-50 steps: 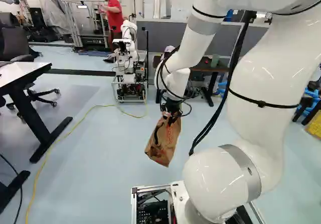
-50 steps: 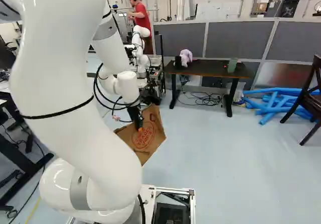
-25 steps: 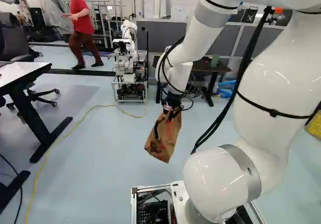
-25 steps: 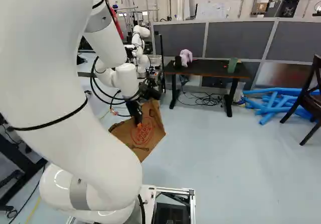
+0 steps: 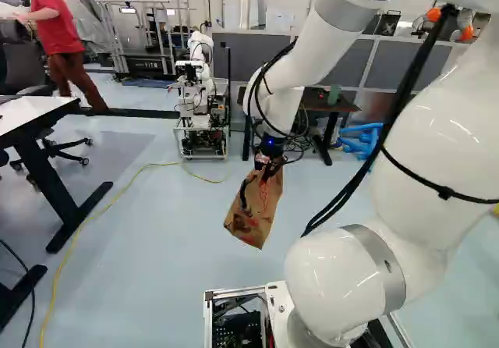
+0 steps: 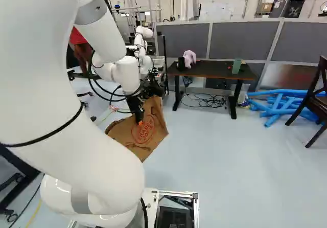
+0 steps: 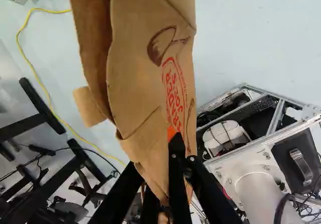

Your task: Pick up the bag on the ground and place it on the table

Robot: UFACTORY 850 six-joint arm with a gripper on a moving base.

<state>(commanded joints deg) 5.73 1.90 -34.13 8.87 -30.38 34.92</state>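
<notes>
Gripper (image 6: pixel 138 116): pointing down at the end of the white arm (image 6: pixel 125 74), ahead of the base (image 5: pixel 273 291)
Fingers (image 7: pixel 176 176): pinching the brown paper bag (image 6: pixel 158 128) between them, an orange pad against the paper
Brown paper bag: hanging tilted from the grip, over the floor (image 6: pixel 219 177); red round print and cutlery drawings on its side
Dark surface (image 6: pixel 219 70): beyond the bag and to its right in the right base view, well apart from it
On the dark surface: a purple plush toy (image 6: pixel 189 58) beside a black object (image 6: pixel 181 63), a green container (image 6: pixel 236 66) farther right in that view
White surface (image 5: pixel 27 118): left edge of the left base view
Another robot (image 5: pixel 200 90): beyond the bag, near the dark surface
Yellow cable (image 5: pixel 117 196): curving along the floor
Blue tubes (image 6: pixel 281 105): piled on the floor, between the dark surface and a dark chair (image 6: pixel 318 95)
</notes>
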